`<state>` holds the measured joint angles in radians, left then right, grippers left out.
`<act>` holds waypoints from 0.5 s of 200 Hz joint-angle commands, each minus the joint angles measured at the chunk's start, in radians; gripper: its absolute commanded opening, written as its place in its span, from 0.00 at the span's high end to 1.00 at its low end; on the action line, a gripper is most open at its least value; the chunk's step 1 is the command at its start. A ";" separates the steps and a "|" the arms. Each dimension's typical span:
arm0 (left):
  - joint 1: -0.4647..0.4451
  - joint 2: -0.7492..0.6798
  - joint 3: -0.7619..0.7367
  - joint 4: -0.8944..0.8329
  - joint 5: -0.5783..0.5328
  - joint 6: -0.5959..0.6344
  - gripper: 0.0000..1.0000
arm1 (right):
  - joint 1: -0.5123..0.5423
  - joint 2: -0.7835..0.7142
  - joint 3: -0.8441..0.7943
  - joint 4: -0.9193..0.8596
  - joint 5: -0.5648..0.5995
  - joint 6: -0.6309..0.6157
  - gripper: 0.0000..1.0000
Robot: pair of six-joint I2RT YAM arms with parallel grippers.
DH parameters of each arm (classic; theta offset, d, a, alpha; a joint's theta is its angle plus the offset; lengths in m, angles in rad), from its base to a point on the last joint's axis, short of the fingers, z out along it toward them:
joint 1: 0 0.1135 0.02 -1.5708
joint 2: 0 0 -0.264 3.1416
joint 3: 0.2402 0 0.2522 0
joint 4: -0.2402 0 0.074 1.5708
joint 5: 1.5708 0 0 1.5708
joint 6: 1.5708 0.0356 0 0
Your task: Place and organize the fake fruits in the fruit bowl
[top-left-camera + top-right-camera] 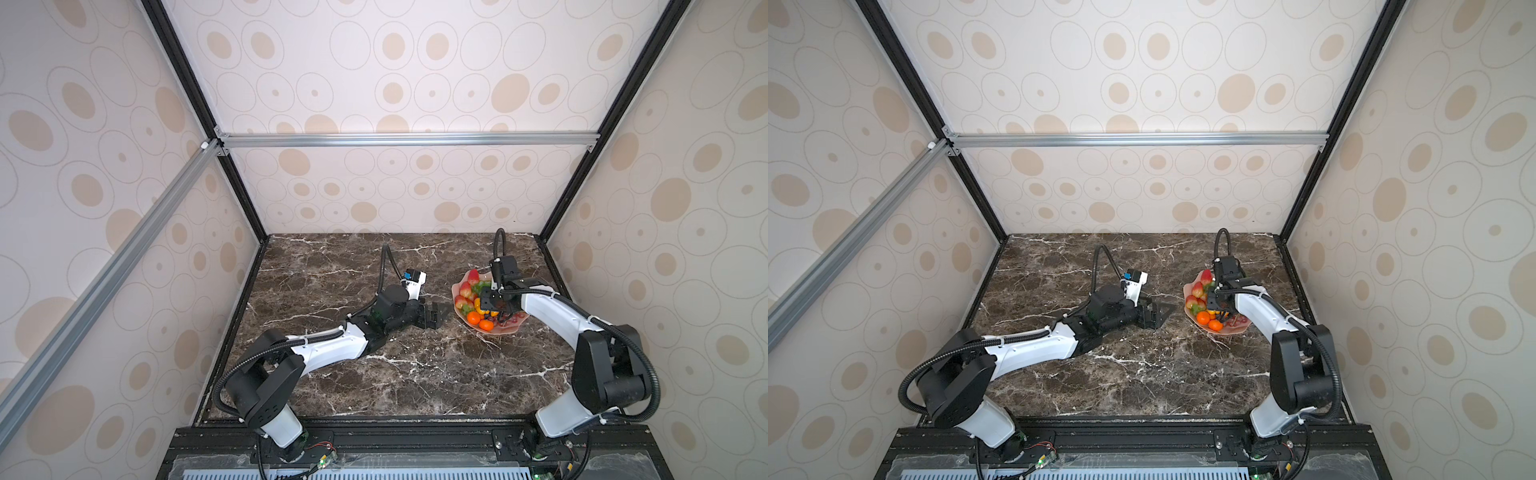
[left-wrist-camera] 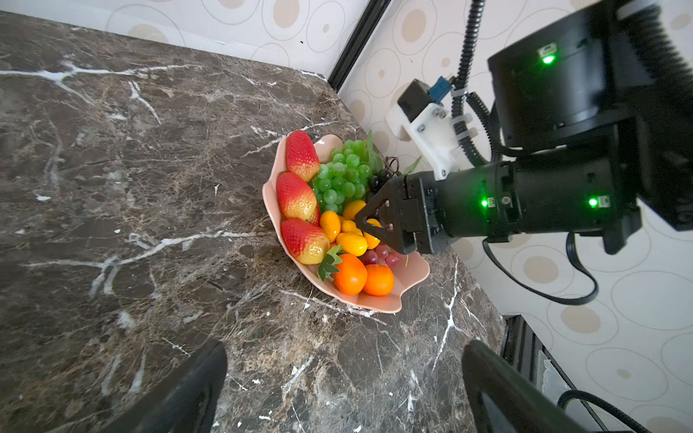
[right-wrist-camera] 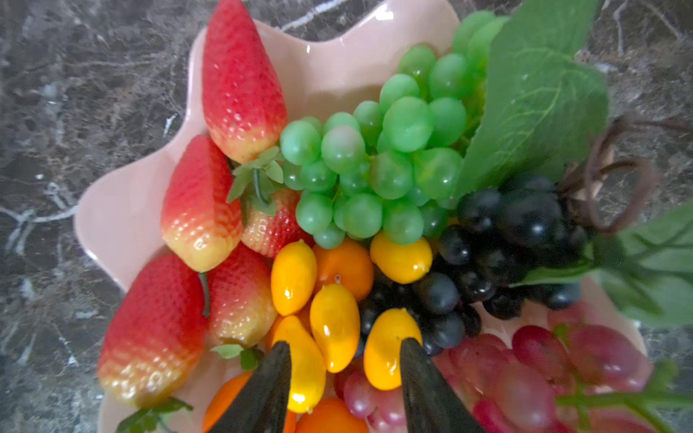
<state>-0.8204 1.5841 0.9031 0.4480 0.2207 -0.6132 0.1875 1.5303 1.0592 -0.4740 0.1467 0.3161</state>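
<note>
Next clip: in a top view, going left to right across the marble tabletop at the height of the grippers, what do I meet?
left gripper → strawberries along the left side of the fruit bowl → right gripper, over the bowl's middle

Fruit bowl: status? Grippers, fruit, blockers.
Grippers: left gripper open, low beside the bowl; right gripper parted over yellow oval fruits, no clear grip. Fake fruits piled in fruit bowl, none seen on table. No blockers seen.

fake fruits (image 2: 339,176) in fruit bowl (image 2: 378,304), fruit bowl on table (image 2: 150,187), right side
</note>
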 commanded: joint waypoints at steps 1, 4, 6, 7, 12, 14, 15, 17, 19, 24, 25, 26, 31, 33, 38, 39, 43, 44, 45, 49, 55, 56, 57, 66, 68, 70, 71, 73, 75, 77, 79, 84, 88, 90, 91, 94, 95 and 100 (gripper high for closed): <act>-0.006 -0.048 -0.009 0.021 -0.041 0.046 0.01 | -0.014 -0.140 -0.050 0.049 0.038 0.026 0.47; -0.004 -0.050 -0.011 0.021 -0.046 0.049 0.01 | -0.018 -0.153 -0.056 0.051 0.047 0.031 0.47; -0.005 -0.052 -0.012 0.021 -0.049 0.050 0.01 | -0.021 -0.162 -0.060 0.051 0.051 0.033 0.47; -0.005 -0.053 -0.012 0.021 -0.049 0.050 0.01 | -0.023 -0.165 -0.062 0.051 0.054 0.035 0.47; -0.004 -0.060 -0.018 0.024 -0.055 0.054 0.01 | -0.035 -0.188 -0.073 0.052 0.064 0.044 0.46; -0.004 -0.061 -0.019 0.023 -0.057 0.054 0.01 | -0.042 -0.195 -0.076 0.053 0.066 0.049 0.46; -0.003 -0.062 -0.019 0.024 -0.058 0.054 0.01 | -0.044 -0.198 -0.079 0.053 0.068 0.051 0.46; -0.003 -0.063 -0.022 0.024 -0.060 0.056 0.01 | -0.051 -0.208 -0.083 0.054 0.073 0.056 0.45; -0.003 -0.065 -0.022 0.026 -0.061 0.057 0.01 | -0.057 -0.217 -0.089 0.055 0.077 0.062 0.45; -0.001 -0.067 -0.024 0.023 -0.063 0.059 0.01 | -0.076 -0.237 -0.100 0.060 0.090 0.074 0.45; -0.001 -0.067 -0.023 0.023 -0.064 0.061 0.01 | -0.079 -0.242 -0.103 0.061 0.093 0.076 0.45; -0.001 -0.067 -0.023 0.022 -0.065 0.061 0.01 | -0.083 -0.246 -0.105 0.061 0.096 0.080 0.45; -0.002 -0.065 -0.021 0.018 -0.066 0.063 0.01 | -0.103 -0.263 -0.117 0.067 0.111 0.093 0.46; -0.002 -0.065 -0.018 0.016 -0.067 0.066 0.01 | -0.112 -0.271 -0.121 0.068 0.118 0.098 0.46; -0.002 -0.060 -0.010 0.010 -0.067 0.071 0.01 | -0.136 -0.286 -0.129 0.065 0.127 0.111 0.46; -0.002 -0.058 -0.009 0.007 -0.066 0.072 0.01 | -0.139 -0.288 -0.130 0.063 0.128 0.114 0.46; -0.002 -0.053 0.000 0.000 -0.063 0.075 0.01 | -0.160 -0.297 -0.132 0.057 0.136 0.124 0.47; -0.003 -0.052 0.002 -0.002 -0.063 0.077 0.01 | -0.165 -0.298 -0.132 0.055 0.137 0.126 0.47; -0.003 -0.050 0.004 -0.004 -0.062 0.077 0.01 | -0.169 -0.299 -0.133 0.053 0.139 0.128 0.48; -0.004 -0.042 0.015 -0.012 -0.060 0.080 0.01 | -0.190 -0.304 -0.130 0.042 0.144 0.139 0.49; -0.007 -0.032 0.030 -0.025 -0.060 0.085 0.01 | -0.221 -0.307 -0.129 0.031 0.145 0.149 0.51; -0.009 -0.030 0.032 -0.027 -0.060 0.087 0.01 | -0.228 -0.307 -0.128 0.028 0.145 0.150 0.51; -0.010 -0.029 0.035 -0.029 -0.061 0.088 0.01 | -0.235 -0.307 -0.127 0.027 0.144 0.151 0.52; -0.025 -0.014 0.056 -0.040 -0.061 0.100 0.01 | -0.285 -0.300 -0.122 0.012 0.131 0.162 0.55; -0.028 -0.010 0.062 -0.042 -0.063 0.103 0.01 | -0.296 -0.298 -0.121 0.008 0.127 0.164 0.55; -0.031 -0.007 0.069 -0.045 -0.063 0.108 0.01 | -0.307 -0.297 -0.120 0.005 0.122 0.167 0.56; -0.033 -0.006 0.072 -0.045 -0.063 0.110 0.01 | -0.311 -0.295 -0.119 0.002 0.120 0.169 0.57; -0.037 -0.002 0.078 -0.047 -0.063 0.112 0.01 | -0.323 -0.292 -0.117 0.000 0.116 0.170 0.57; -0.040 0.002 0.082 -0.050 -0.063 0.117 0.01 | -0.332 -0.289 -0.116 -0.003 0.110 0.173 0.58; -0.043 0.006 0.088 -0.052 -0.064 0.120 0.01 | -0.343 -0.285 -0.115 -0.005 0.103 0.173 0.58; -0.047 0.010 0.095 -0.053 -0.063 0.125 0.01 | -0.352 -0.281 -0.114 -0.005 0.095 0.174 0.59; -0.055 0.018 0.109 -0.061 -0.062 0.133 0.01 | -0.379 -0.270 -0.112 -0.010 0.075 0.176 0.60; -0.061 0.027 0.119 -0.065 -0.061 0.138 0.01 | -0.397 -0.258 -0.108 -0.011 0.057 0.177 0.61; -0.064 0.031 0.123 -0.066 -0.059 0.140 0.01 | -0.406 -0.251 -0.107 -0.011 0.046 0.177 0.62; -0.065 0.033 0.126 -0.067 -0.058 0.142 0.01 | -0.409 -0.248 -0.107 -0.011 0.042 0.176 0.62; -0.069 0.037 0.133 -0.068 -0.056 0.145 0.01 | -0.422 -0.235 -0.103 -0.013 0.026 0.176 0.63; -0.071 0.039 0.135 -0.067 -0.055 0.146 0.01 | -0.425 -0.232 -0.101 -0.013 0.022 0.176 0.63; -0.077 0.046 0.144 -0.064 -0.050 0.148 0.01 | -0.443 -0.209 -0.092 -0.021 -0.004 0.173 0.64</act>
<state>-0.8551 1.6012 0.9634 0.4049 0.1665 -0.5266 -0.1856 1.2545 0.9497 -0.4427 0.2253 0.4526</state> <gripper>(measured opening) 0.986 0.378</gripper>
